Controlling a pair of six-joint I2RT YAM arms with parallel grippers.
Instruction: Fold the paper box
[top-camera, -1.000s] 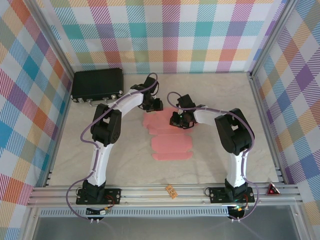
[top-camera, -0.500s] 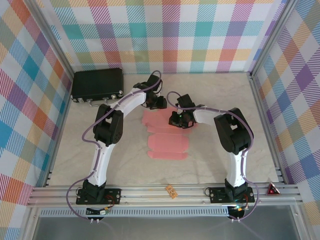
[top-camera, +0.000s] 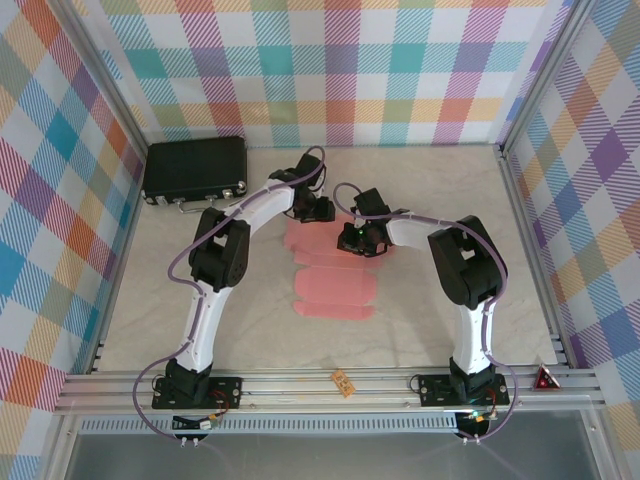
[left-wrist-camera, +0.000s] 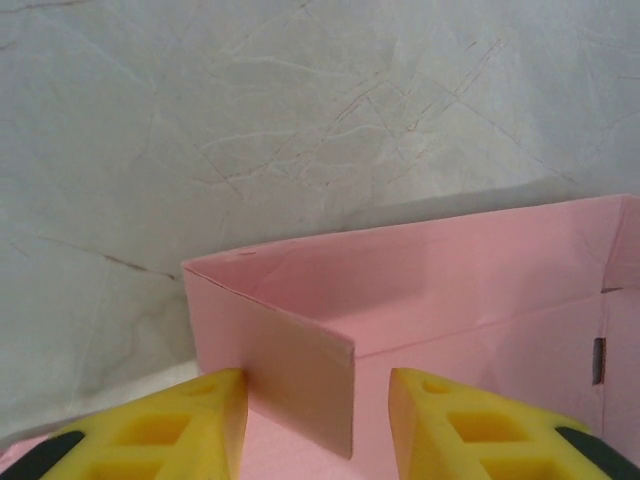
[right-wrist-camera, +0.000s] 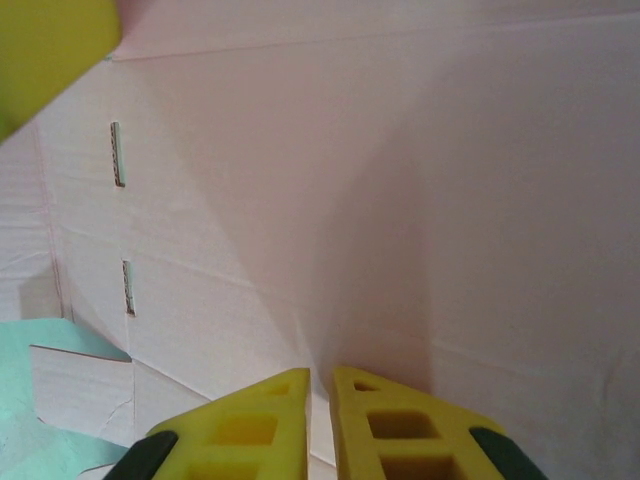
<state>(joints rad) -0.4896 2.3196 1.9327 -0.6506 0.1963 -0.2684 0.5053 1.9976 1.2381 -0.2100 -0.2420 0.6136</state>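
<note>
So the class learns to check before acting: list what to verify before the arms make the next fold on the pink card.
1. Flap standing upright between the left gripper's fingers: ok.
2. Left gripper closed on the flap: not ok, jaws open.
3. Right gripper pressing the pink card down: cannot tell.
4. Near end of the card lying flat on the table: ok.
5. Black case apart from the card: ok.

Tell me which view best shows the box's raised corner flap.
Left wrist: on the paper box, the flap stands upright inside the open left tool, creases clear. Top external shows the pink sheet small, far end covered by the arms. Right wrist shows a panel with two slots, close up.
</note>
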